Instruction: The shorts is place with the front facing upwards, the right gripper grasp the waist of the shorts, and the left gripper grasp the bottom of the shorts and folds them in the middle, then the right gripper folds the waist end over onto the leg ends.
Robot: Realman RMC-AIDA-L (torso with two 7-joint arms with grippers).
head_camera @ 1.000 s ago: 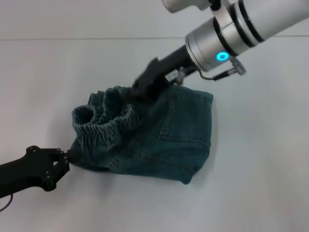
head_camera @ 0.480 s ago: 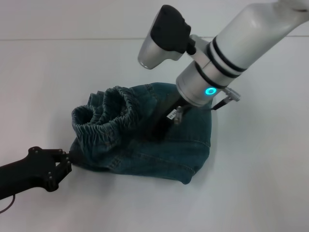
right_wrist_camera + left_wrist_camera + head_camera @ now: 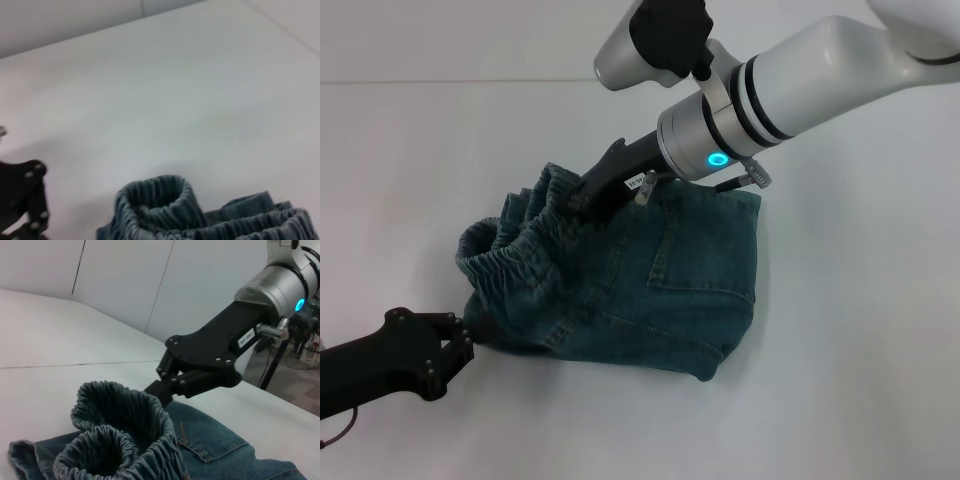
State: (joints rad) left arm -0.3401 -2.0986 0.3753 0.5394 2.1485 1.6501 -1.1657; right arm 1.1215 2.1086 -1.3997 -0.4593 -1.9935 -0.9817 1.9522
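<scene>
The blue denim shorts (image 3: 670, 270) lie folded in the middle of the white table (image 3: 860, 380), pocket side up. Their gathered elastic waist (image 3: 510, 250) bunches up in loops at the left. My right gripper (image 3: 585, 203) reaches down from the upper right to the far rim of the waist. In the left wrist view its black fingers (image 3: 161, 386) are pinched together on that rim (image 3: 120, 405). My left gripper (image 3: 465, 335) lies low at the near left and is shut on the shorts' lower left corner. The right wrist view shows the ruffled waist (image 3: 160, 205) and, at the left edge, my left gripper.
The white table surface surrounds the shorts on every side. A seam line in the table (image 3: 440, 82) runs across the far side. The right arm's silver forearm with its blue light (image 3: 718, 158) hangs over the shorts' far right corner.
The right gripper has swung from the middle of the shorts back to the far rim of the waist. The waist has slid slightly left and its far rim sits further back. The left gripper has barely moved.
</scene>
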